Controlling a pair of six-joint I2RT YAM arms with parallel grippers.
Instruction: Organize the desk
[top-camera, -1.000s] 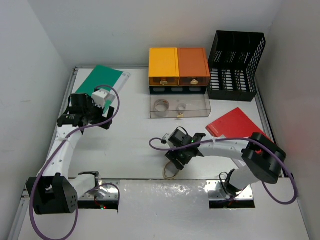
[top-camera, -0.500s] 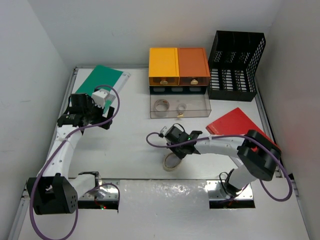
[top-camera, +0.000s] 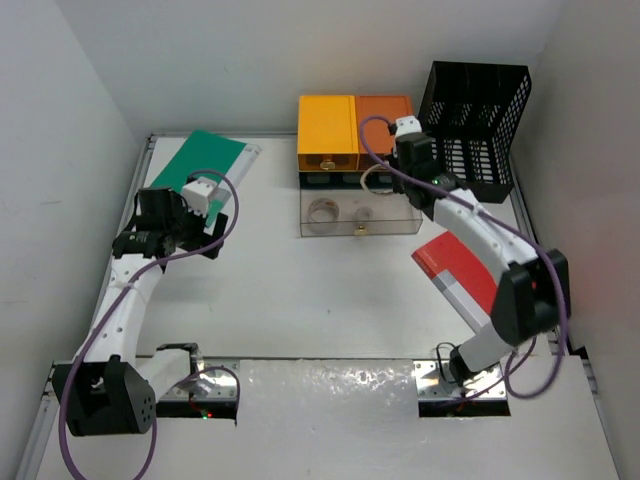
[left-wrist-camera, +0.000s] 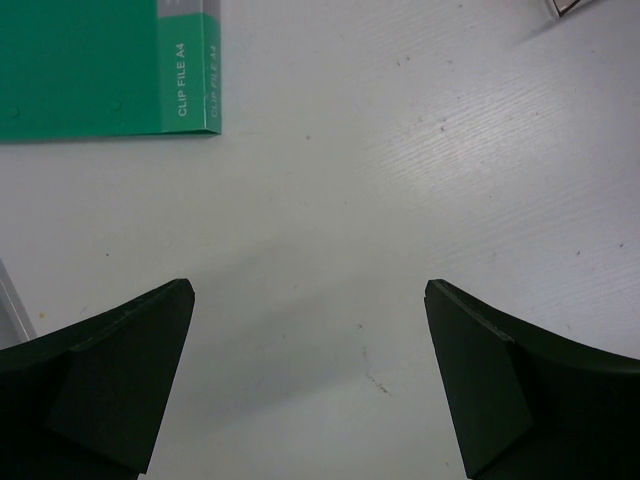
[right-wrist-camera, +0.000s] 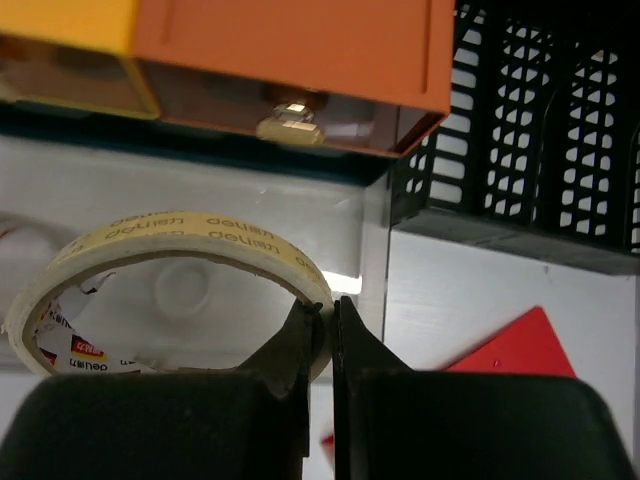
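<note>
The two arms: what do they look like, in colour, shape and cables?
Both the left arm and the right arm have white tubular links, bulky black joint housings and a loose purple cable. Each wrist carries a small white camera box. The gripper fingers are matte black wedges.

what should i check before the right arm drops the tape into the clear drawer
1. Grip: right gripper is shut on the tape roll's rim, ok.
2. Drawer room: clear drawer is open and its right part is bare, ok.
3. Roll fully over the drawer: cannot tell, it hangs near the back edge.
4. Clearance from the orange box: cannot tell.
5. Left gripper out of the way: open over bare desk by the green folder, ok.
</note>
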